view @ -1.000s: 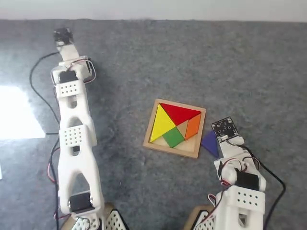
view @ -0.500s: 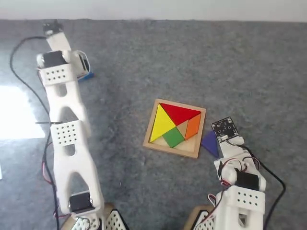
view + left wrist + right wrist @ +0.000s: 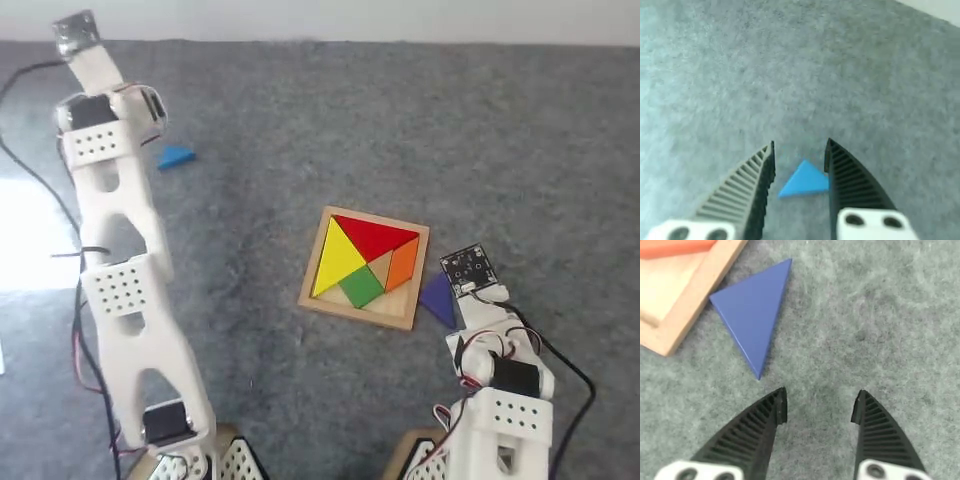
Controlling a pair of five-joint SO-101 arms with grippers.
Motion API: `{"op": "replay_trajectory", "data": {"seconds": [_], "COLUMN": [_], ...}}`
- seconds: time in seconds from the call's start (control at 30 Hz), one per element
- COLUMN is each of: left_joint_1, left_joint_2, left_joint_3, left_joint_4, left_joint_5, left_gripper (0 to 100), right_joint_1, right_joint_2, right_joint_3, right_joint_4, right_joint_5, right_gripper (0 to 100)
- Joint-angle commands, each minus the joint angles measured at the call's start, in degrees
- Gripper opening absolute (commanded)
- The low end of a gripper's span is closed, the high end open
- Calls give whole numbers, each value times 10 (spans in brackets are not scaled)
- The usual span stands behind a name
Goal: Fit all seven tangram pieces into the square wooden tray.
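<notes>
Sitting mid-table, square wooden tray (image 3: 352,309) holds several coloured pieces, with gaps left. Right gripper (image 3: 820,400) gapes empty near the dark-blue triangle (image 3: 752,310), which lies just beside the tray's rim; a grab may nudge the tray. Left gripper (image 3: 800,147), jaws apart, hovers near the small light-blue triangle (image 3: 805,180), well apart from the tray; the thin piece could skid or tip when pinched.

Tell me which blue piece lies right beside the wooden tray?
The dark blue triangle, right next to the tray edge; the light blue triangle lies far away from it.

White perforated left arm (image 3: 120,290), matching right arm (image 3: 505,415), black servos (image 3: 165,421), black cables (image 3: 575,372), ribbed black claw fingers (image 3: 752,185)
</notes>
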Motion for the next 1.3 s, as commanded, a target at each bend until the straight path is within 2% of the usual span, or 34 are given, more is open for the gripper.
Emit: {"op": "replay_trajectory", "data": {"seconds": [0.0, 0.23, 0.47, 0.67, 0.8, 1.0, 1.13, 1.27], "left_joint_1": [8, 25, 44, 45, 54, 84, 93, 90], "left_joint_2": [27, 98, 110, 110, 110, 110, 92, 40], "left_joint_3": [18, 17, 17, 17, 0, -161, -174, -37], "left_joint_4": [-120, -142, -60, -16, 75, 296, 309, 308], "left_joint_5": [7, 6, 4, -78, -128, -234, -274, -253], "left_gripper": [160, 160, 160, 160, 160, 160, 160, 160], "right_joint_1": [-2, -4, -4, -4, -4, -4, -2, -2], "right_joint_2": [2, 2, 2, 2, 2, 2, 2, 2], "right_joint_3": [-3, -3, -3, -3, -3, -3, -3, -3], "right_joint_4": [-4, -4, -4, -4, -4, -4, -4, -4], "right_joint_5": [5, 6, 6, 6, 6, 6, 5, 4], "right_gripper": [216, 216, 216, 216, 216, 216, 216, 216]}}
